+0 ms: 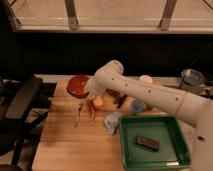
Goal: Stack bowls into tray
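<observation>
Camera view: gripper (88,90) at right rim of orange-red bowl (78,85), up-left of green tray (184,150), well apart from it. Finger state: cannot tell. Bowl apparently raised off table (65,145); grasp unconfirmed. Purple bowl not visible. Step in hand, judged: transfer of first bowl. Next move: carry right, lower into tray clear of dark block (147,143).

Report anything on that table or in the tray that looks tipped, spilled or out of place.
A blue-grey cloth lies crumpled just left of the green tray. A dark flat object sits in the tray, where bowls belong. The orange-red bowl is tilted up by the gripper. No spill shows.
</observation>
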You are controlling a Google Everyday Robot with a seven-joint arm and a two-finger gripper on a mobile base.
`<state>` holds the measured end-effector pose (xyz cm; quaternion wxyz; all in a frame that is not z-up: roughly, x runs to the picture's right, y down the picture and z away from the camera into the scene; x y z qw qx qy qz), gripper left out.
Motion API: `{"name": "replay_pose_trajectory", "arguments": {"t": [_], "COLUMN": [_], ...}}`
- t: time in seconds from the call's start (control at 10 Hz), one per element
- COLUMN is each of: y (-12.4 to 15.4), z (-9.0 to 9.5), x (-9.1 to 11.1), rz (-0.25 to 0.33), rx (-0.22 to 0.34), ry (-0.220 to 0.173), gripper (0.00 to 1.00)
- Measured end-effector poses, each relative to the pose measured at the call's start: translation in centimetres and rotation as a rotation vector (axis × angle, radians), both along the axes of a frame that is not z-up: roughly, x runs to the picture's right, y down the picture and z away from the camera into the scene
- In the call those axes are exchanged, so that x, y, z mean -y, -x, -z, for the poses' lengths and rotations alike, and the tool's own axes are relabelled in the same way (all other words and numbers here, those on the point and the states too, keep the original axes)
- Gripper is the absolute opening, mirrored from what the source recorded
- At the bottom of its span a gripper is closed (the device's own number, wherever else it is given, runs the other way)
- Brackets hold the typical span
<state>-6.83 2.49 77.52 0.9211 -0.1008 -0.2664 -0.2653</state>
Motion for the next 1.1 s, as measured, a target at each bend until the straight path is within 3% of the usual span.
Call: {"name": "replay_pose_trajectory", "arguments": {"t": [0.3, 0.8, 1.1], "y": [-6.6, -13.0, -14.0], "z": [4.8, 12.8, 14.5], "x": [-0.8, -8.1, -9.9], "rz": [-0.075, -0.245, -0.286], "rx": [-0.119, -0.297, -0.337], "ry": [0.056, 0.167, 0.188], "gripper": [0.08, 0.08, 0.08]}}
